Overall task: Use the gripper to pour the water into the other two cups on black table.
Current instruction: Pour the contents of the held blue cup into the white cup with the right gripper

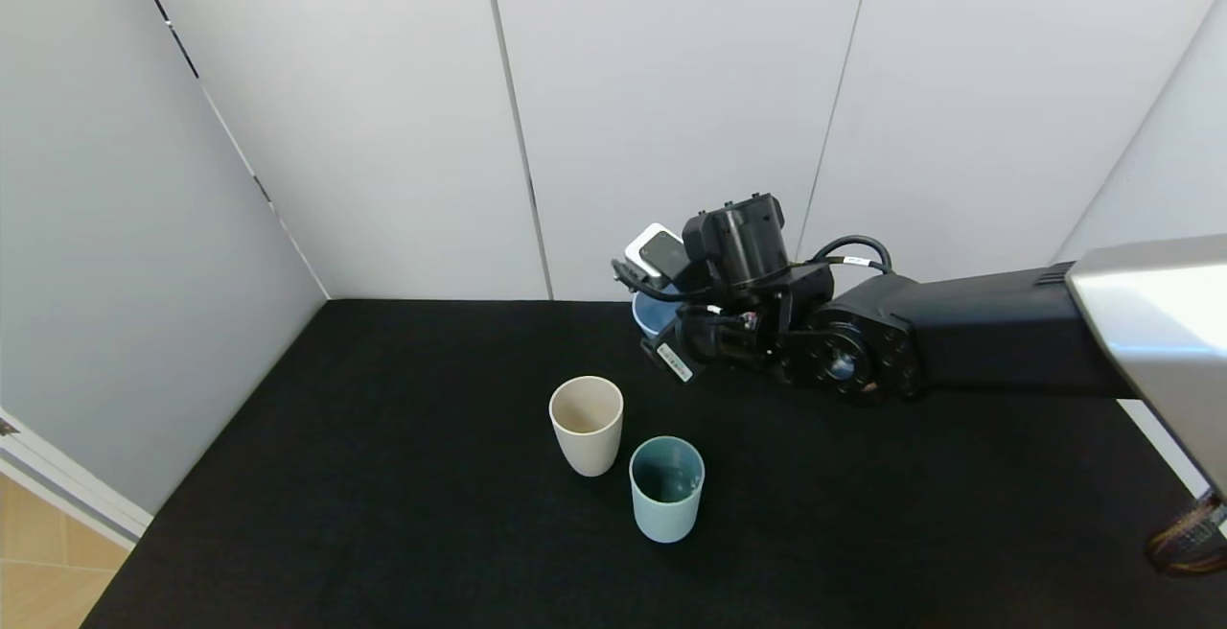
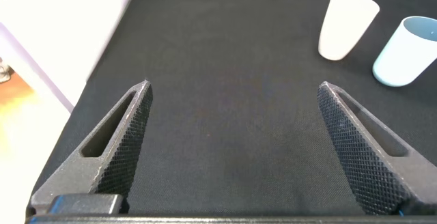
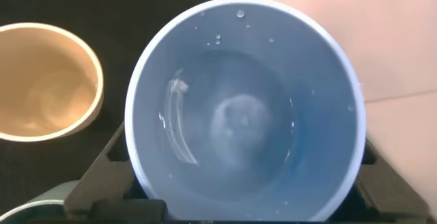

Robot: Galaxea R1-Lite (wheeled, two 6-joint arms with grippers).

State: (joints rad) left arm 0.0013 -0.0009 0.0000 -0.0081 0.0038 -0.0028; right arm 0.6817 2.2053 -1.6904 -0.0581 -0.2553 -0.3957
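Right of centre, right tool point(image 1: 671, 332) clamps the blue cup point(image 1: 654, 314) above the desk point(image 1: 383, 476), behind the beige cup point(image 1: 586, 423) and teal cup point(image 1: 666, 487). Left tool point(image 2: 232, 149) idles wide open, empty. Risk: the two sit nearly touching, so a fast tilt may splash between them.

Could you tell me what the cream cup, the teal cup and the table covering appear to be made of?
The cream-beige handleless tumbler and pale teal handleless tumbler look like matte plastic: smooth walls, soft sheen, thin even rims. The black table covering appears to be cloth, given its fine woven texture and no glare.
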